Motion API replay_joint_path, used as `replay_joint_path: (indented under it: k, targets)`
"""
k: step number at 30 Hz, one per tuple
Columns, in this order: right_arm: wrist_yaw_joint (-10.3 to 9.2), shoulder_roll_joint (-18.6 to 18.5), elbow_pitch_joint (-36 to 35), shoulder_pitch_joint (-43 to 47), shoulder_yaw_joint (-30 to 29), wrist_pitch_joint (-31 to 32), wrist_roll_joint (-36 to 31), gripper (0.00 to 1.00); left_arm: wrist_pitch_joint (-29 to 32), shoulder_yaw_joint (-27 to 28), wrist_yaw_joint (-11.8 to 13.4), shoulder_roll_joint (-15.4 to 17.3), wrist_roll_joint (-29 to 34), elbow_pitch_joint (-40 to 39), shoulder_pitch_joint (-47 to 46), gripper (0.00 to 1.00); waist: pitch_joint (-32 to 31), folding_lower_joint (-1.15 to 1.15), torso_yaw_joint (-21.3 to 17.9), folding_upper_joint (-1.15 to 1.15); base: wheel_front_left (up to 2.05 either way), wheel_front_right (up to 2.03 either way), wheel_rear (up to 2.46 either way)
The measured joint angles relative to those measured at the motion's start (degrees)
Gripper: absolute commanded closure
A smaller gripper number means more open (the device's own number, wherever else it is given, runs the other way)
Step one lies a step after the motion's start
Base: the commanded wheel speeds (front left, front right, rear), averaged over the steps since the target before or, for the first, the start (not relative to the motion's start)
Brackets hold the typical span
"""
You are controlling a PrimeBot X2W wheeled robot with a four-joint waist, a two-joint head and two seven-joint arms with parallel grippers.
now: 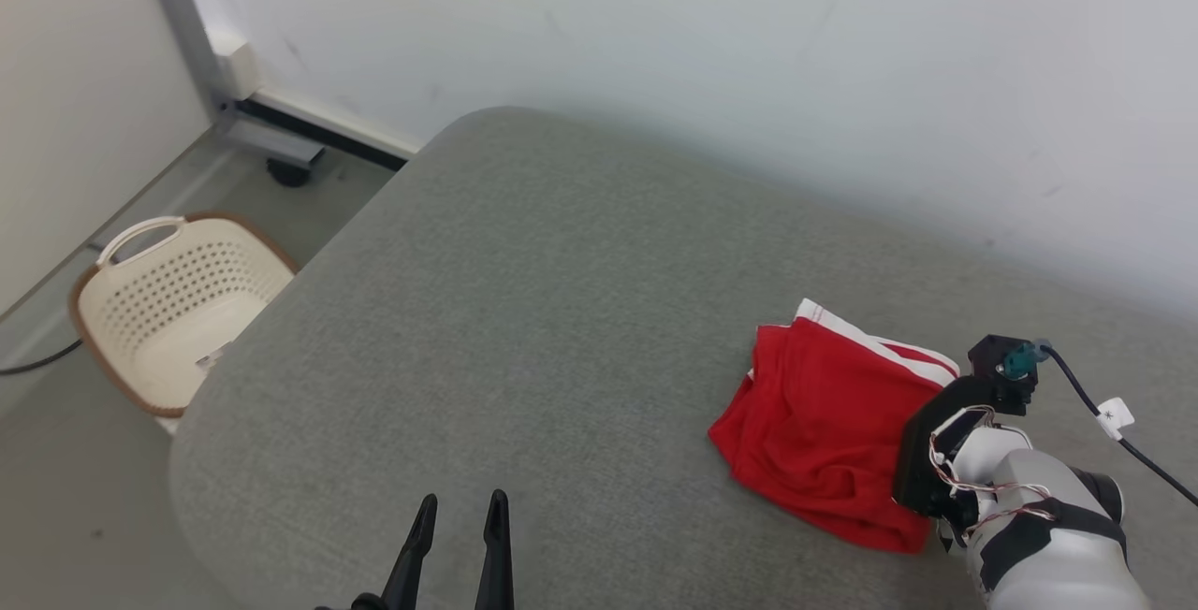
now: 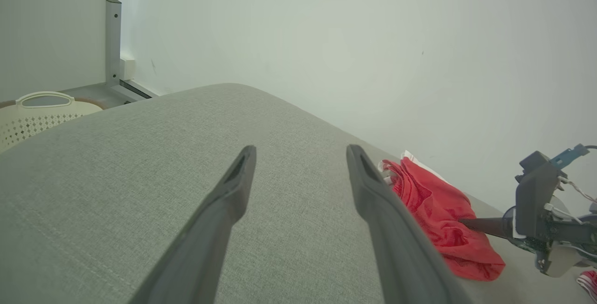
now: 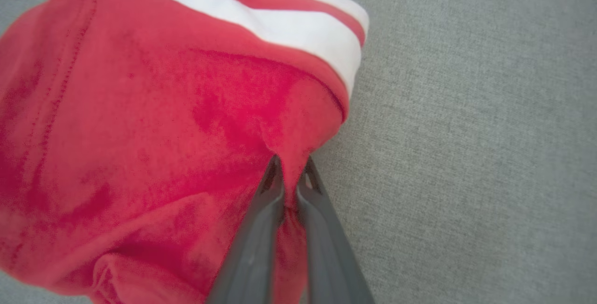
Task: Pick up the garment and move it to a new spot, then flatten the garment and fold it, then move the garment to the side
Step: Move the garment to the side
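A red garment (image 1: 824,423) with white stripes along one edge lies bunched on the right part of the grey cushion (image 1: 524,311). My right gripper (image 3: 291,166) is shut on a raised fold of the garment (image 3: 154,122) at its near right edge, with red cloth pinched between the fingertips. In the head view the right wrist (image 1: 945,460) covers that edge and hides the fingers. My left gripper (image 1: 459,512) hovers open over bare cushion at the bottom centre, well left of the garment. In the left wrist view its fingers (image 2: 238,178) stand apart, with the garment (image 2: 433,206) beyond them to the right.
A cream perforated laundry basket (image 1: 168,311) stands on the floor off the cushion's left edge. A white wall runs close behind the cushion, with a metal frame leg (image 1: 192,39) in the left corner. A dark cable with a white tag (image 1: 1114,418) trails from the right wrist.
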Motion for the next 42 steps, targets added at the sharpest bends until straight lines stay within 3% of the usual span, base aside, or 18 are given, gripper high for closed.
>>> replay_joint_path:
  k: [6, 16, 26, 30, 42]
  targets:
    - [-0.01, 0.0, 2.0, -2.4, 4.3, -1.8, -0.1, 1.00, 0.0, 0.7, -0.1, 0.0, 0.0, -1.0, 0.1, 0.00, -1.8, 0.00, -4.6, 0.00, 0.00, 0.00, 0.00]
    - [0.00, -0.2, 3.5, -5.9, 20.1, 0.4, 0.7, 1.00, 0.0, 1.5, 0.5, 0.0, -1.7, -2.9, 0.2, 0.00, -3.6, 0.00, -16.0, 0.00, 0.00, 0.00, 0.00]
    - [0.00, -6.0, 3.6, -4.9, 29.4, 2.4, 7.3, 1.00, 0.0, 0.8, 0.9, 0.0, -2.2, -3.5, -0.6, 0.00, -3.8, 0.00, -25.1, 0.00, 0.00, 0.00, 0.00]
    - [-0.01, -10.1, 3.6, -3.7, 32.9, 2.8, 10.8, 1.00, 0.0, 0.4, 0.5, 0.0, -2.2, -3.1, -0.8, 0.00, -3.1, 0.00, -25.8, 0.00, 0.00, 0.00, 0.00]
    - [0.00, -19.9, 1.4, -4.2, 48.6, 6.0, 23.3, 1.00, 0.0, 0.6, -0.1, 0.0, -1.4, -2.0, -0.8, 0.00, -2.4, 0.00, -22.5, 0.00, 0.00, 0.00, 0.00]
